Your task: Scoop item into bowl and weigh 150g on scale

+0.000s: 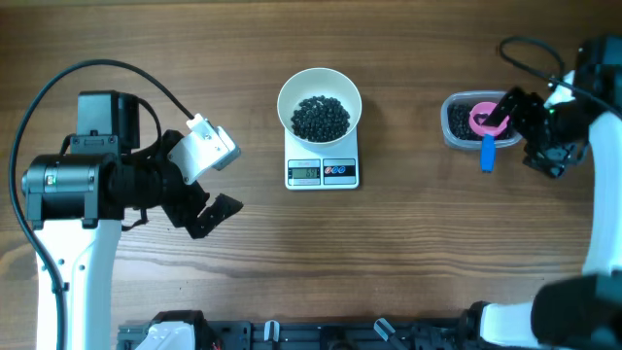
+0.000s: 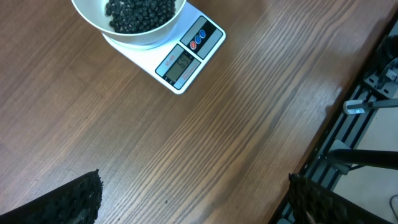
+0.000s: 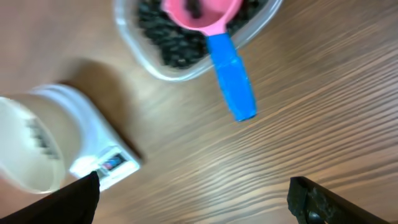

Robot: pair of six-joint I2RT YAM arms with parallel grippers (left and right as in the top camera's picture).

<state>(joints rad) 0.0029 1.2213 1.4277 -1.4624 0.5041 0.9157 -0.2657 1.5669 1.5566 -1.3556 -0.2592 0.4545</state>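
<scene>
Both the left gripper (image 2: pixel 193 200) and right gripper (image 3: pixel 193 200) gape empty. Ahead of the left, the bowl (image 2: pixel 134 37) of beans (image 2: pixel 140 12) sits on the scale (image 2: pixel 186 59); ahead of the right, the scoop (image 3: pixel 217 37) (pink cup) rests in the tub (image 3: pixel 163 72).

One bowl (image 1: pixel 284 99) and one scale (image 1: pixel 322 181), with one display (image 2: pixel 180 62) and three buttons (image 2: pixel 194 43), lie well ahead of the left fingers (image 2: pixel 68 202). One tub (image 1: pixel 448 122) and one scoop (image 1: pixel 484 122) lie just ahead of the right fingers (image 3: pixel 336 202). The beans (image 1: pixel 321 117) are too many to count; they form two heaps. There are two grippers, the left gripper (image 1: pixel 231 178) and the right gripper (image 1: pixel 520 134), with two fingers each.
</scene>
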